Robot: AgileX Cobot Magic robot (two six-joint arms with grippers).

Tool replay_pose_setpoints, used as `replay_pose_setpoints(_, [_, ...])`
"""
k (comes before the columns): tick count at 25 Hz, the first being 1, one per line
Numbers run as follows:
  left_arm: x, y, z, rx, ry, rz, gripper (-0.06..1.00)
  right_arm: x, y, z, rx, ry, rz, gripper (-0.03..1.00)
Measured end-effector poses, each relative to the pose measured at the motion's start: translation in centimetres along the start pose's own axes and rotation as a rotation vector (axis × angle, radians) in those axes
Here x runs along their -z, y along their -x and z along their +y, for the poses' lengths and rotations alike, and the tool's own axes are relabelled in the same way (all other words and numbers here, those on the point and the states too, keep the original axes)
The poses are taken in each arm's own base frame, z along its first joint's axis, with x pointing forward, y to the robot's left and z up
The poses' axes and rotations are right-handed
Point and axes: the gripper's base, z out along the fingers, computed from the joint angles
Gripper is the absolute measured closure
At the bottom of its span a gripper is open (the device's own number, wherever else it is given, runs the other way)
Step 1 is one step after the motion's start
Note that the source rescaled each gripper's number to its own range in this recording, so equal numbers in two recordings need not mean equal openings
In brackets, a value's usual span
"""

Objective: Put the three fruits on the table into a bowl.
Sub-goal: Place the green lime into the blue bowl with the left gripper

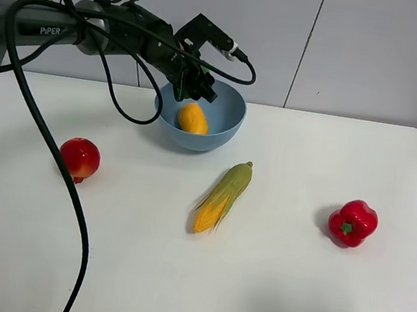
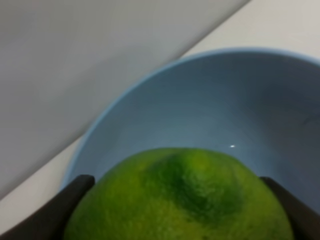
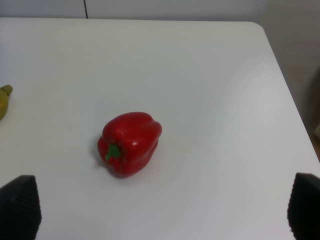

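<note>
My left gripper (image 1: pixel 192 84) hangs over the back left of the light-blue bowl (image 1: pixel 228 124) and is shut on the glossy green lime (image 2: pixel 180 200). In the left wrist view the lime sits between both dark fingers (image 2: pixel 60 210), above the bowl's inside (image 2: pixel 225 110). The yellow-orange mango (image 1: pixel 193 118) lies inside the bowl. The red pomegranate (image 1: pixel 79 158) sits on the white table (image 1: pixel 290 292) at the left, apart from both grippers. My right gripper (image 3: pixel 162 210) is open and empty above the table's right side; it is out of the exterior high view.
A husked corn cob (image 1: pixel 222 197) lies in front of the bowl, near the table's middle. A red bell pepper (image 1: pixel 353 222) sits at the right, below the right gripper (image 3: pixel 130 143). The left arm's black cable (image 1: pixel 54 150) hangs across the table's left side.
</note>
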Motion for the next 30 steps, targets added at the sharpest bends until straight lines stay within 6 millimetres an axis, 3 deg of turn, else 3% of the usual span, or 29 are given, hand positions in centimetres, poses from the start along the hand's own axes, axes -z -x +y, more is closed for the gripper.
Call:
replay_pose_setpoints(17, [-3.7,-2.5,-1.1,0.034,-0.019,-0.008,0.91,0.0,0.0,0.0,0.0,0.0,0.0,-0.03])
replay_pose_setpoints(30, [-3.9,-2.7,-1.2,0.029,-0.022,-0.008,0.9,0.0,0.0,0.0,0.0,0.0,0.0,-0.03])
